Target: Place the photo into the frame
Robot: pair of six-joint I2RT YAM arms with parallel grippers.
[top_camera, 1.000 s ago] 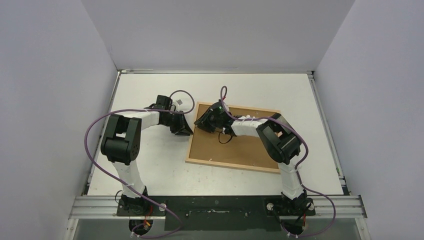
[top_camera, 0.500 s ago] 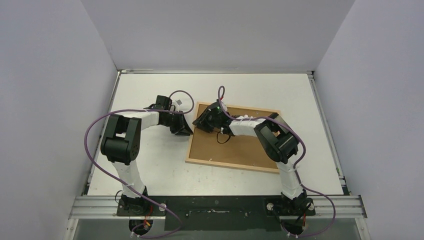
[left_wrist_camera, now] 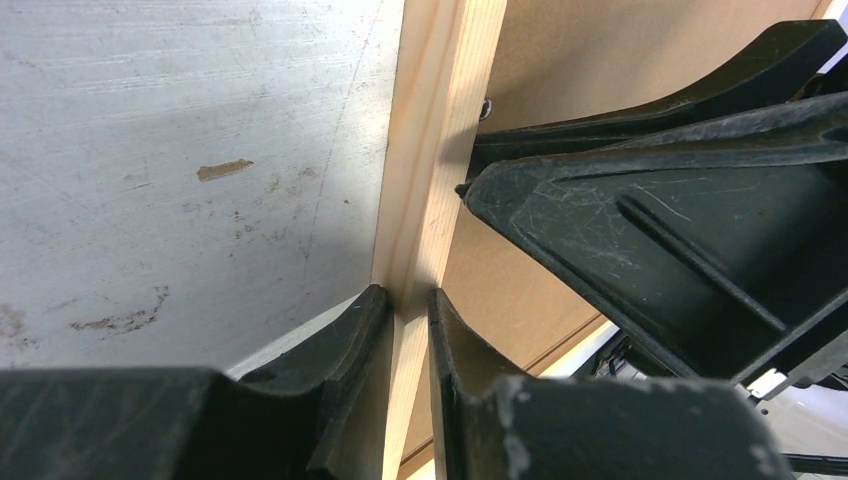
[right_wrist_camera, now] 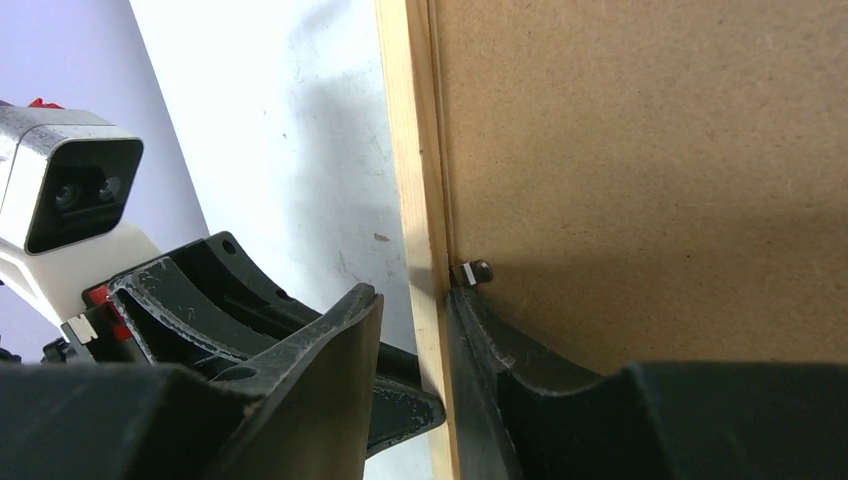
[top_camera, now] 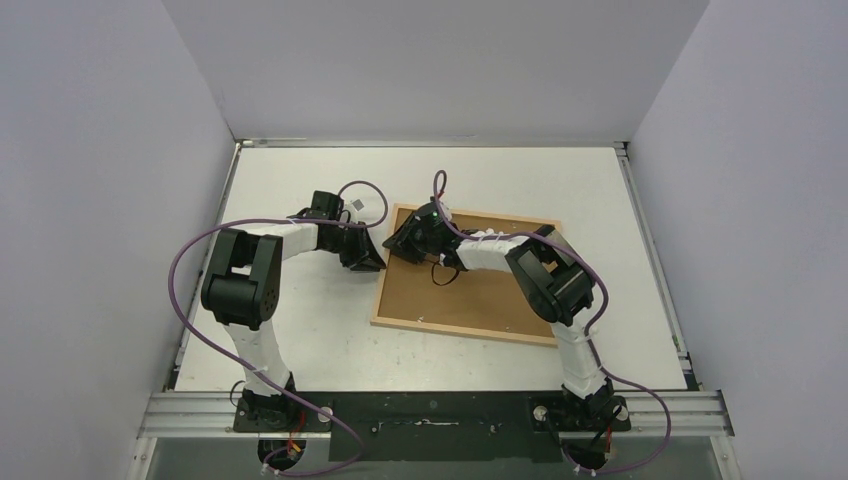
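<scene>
Little changing: right gripper (right_wrist_camera: 413,295) creeping left, straddling left bar of frame (right_wrist_camera: 408,150), clamp unclear; left gripper (left_wrist_camera: 405,300) pinching same bar; frame lying back-up on table (top_camera: 300,330), photo not showing.

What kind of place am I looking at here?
Probably a robotics lab test bench: a white table boxed in by plain grey panels, a left arm and right arm bolted to a metal rail at its near edge, purple cables looping from them.
</scene>
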